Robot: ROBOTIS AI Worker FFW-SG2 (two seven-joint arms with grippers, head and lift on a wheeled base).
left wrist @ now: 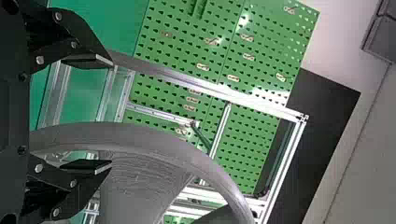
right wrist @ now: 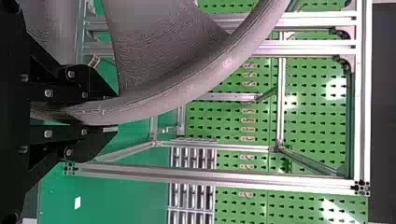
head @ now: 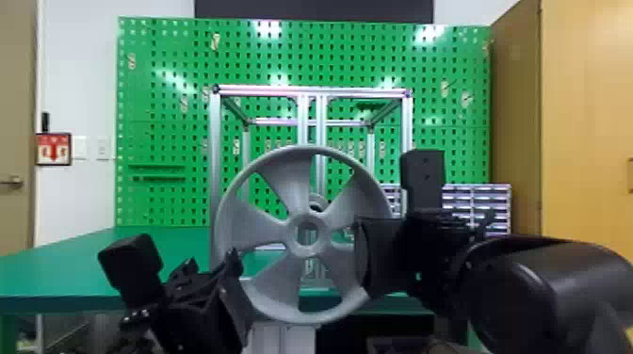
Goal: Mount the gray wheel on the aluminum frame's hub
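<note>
The gray wheel [head: 292, 188] stands upright before the aluminum frame [head: 215, 164]. Behind its spokes a small round part, apparently the hub [head: 317, 201], shows slightly above the wheel's centre hole. My right gripper [head: 369, 256] holds the wheel's right side; in the right wrist view the fingers of the right gripper [right wrist: 105, 112] are shut on the rim of the wheel [right wrist: 187, 91]. My left gripper [head: 235, 282] is at the wheel's lower left. In the left wrist view the left gripper [left wrist: 105, 114] is open, with the rim of the wheel [left wrist: 126, 135] passing between its spread fingers.
A green table [head: 61, 268] lies under and around the frame. Behind stands a green pegboard [head: 160, 141]. Small drawer units [head: 480, 202] are at the back right, beyond the right arm, and a wooden cabinet [head: 584, 117] stands at the far right.
</note>
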